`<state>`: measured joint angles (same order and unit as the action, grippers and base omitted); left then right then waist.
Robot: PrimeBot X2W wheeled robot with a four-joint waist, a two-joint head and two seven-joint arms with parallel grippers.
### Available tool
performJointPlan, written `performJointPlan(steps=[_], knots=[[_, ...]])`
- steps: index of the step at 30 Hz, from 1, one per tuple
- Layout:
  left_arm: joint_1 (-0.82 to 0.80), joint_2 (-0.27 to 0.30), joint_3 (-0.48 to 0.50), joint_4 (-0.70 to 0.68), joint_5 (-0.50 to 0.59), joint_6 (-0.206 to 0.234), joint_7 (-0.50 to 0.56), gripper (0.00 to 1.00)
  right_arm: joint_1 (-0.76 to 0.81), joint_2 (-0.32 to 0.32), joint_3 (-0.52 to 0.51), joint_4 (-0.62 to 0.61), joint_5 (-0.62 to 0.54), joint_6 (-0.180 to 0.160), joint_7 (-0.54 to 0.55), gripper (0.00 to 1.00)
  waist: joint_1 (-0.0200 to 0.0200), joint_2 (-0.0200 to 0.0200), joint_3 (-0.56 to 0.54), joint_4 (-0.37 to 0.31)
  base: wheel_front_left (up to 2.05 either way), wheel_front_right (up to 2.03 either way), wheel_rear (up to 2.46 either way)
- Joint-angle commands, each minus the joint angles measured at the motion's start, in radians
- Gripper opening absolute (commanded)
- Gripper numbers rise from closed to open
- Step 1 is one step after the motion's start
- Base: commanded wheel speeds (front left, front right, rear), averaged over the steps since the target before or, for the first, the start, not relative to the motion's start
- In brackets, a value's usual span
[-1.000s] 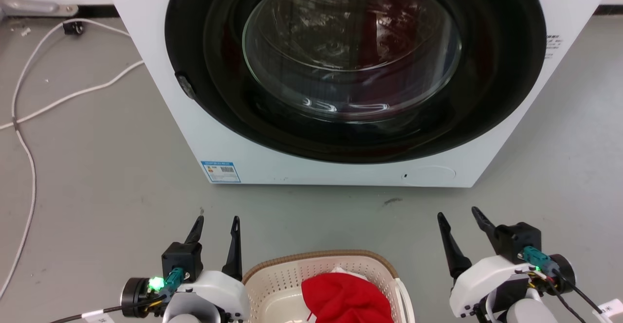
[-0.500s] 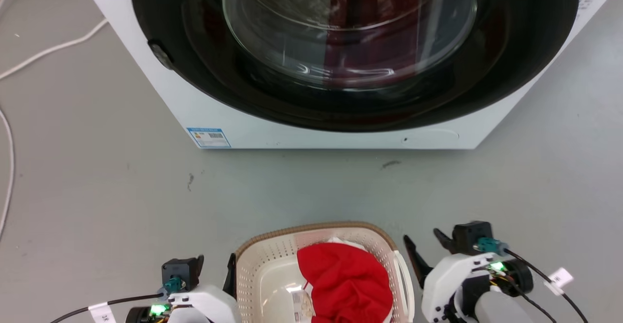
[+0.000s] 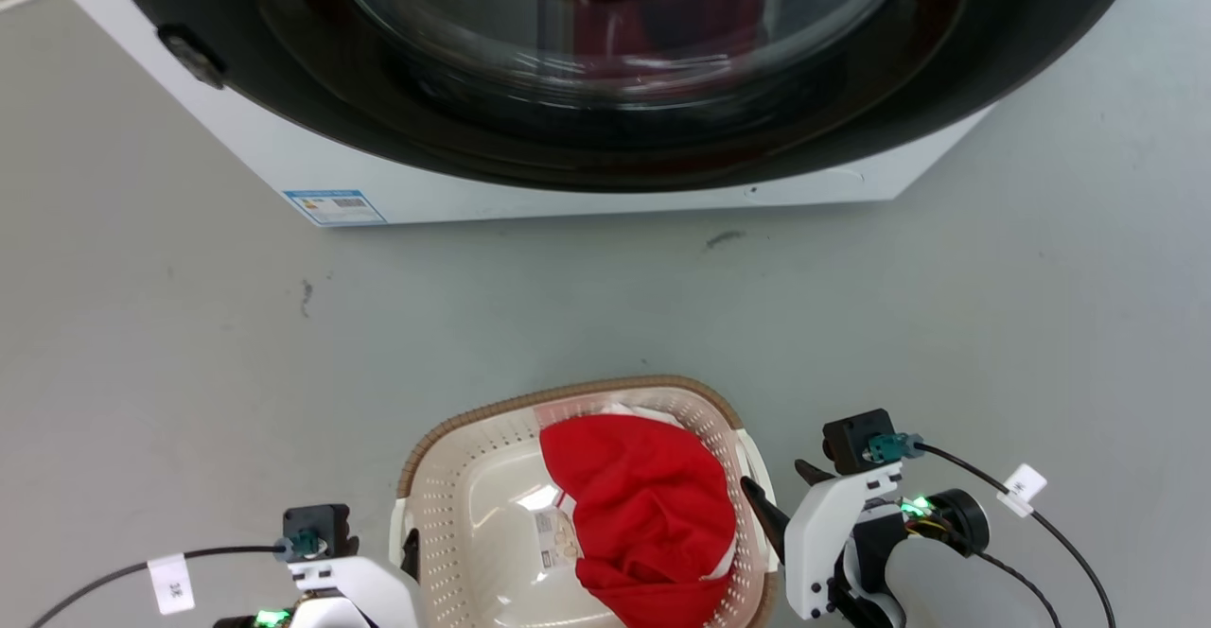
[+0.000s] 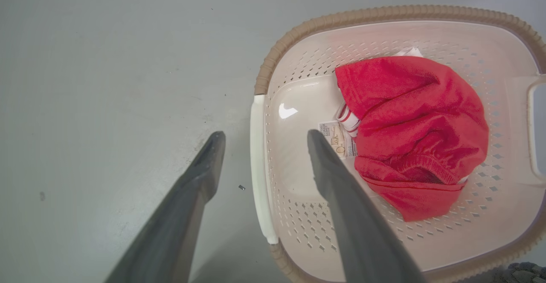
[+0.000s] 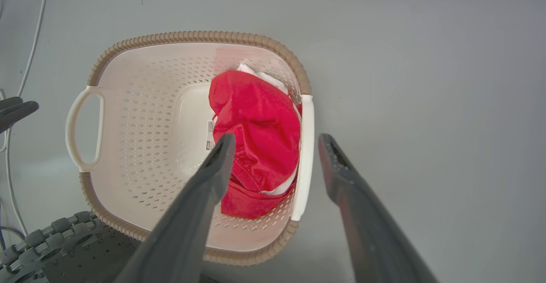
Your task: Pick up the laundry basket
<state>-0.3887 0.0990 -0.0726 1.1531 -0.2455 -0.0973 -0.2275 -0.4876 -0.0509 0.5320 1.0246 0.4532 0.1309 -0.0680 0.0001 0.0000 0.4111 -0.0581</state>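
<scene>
The laundry basket (image 3: 568,392) stands on the grey floor, cream with a brown woven rim, and holds a red garment (image 3: 643,505). In the left wrist view my left gripper (image 4: 264,134) is open above the basket's white left handle (image 4: 258,168), one finger outside the wall and one over the inside. The right wrist view has my right gripper (image 5: 277,138) open the same way over the right handle (image 5: 305,155). In the head view the right gripper (image 3: 771,473) sits at the basket's right side. One dark finger (image 3: 410,552) of the left gripper shows at the left wall.
A white washing machine (image 3: 378,183) with a dark round door (image 3: 615,42) stands on the floor beyond the basket. A white cable (image 5: 25,61) lies on the floor on the left. My dark base (image 5: 64,240) is close to the near side of the basket.
The head camera has tilted down, so the washer slid up the picture. Both grippers have dropped and closed in on the basket's two side handles, still open.
</scene>
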Motion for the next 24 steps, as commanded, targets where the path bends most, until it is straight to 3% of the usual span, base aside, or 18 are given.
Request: performJointPlan(steps=[1,14,24], knots=[[-0.030,0.010,0.001,0.018,-0.005,-0.004,0.001,1.00,-0.029,0.001,0.028,0.014,0.024,0.000,0.003,1.00,-0.0001,0.0000,0.037,-0.025,0.00,0.00,0.00],[-0.160,0.037,-0.012,0.100,-0.023,-0.005,0.061,1.00,-0.183,0.001,0.174,0.120,0.132,0.000,0.030,1.00,-0.0001,0.0000,0.190,-0.023,0.00,0.00,0.00],[-0.221,0.041,-0.029,0.119,-0.030,-0.005,0.099,1.00,-0.269,0.001,0.209,0.197,0.143,0.000,0.021,1.00,-0.0001,0.0000,0.274,-0.007,0.00,0.00,0.00]])
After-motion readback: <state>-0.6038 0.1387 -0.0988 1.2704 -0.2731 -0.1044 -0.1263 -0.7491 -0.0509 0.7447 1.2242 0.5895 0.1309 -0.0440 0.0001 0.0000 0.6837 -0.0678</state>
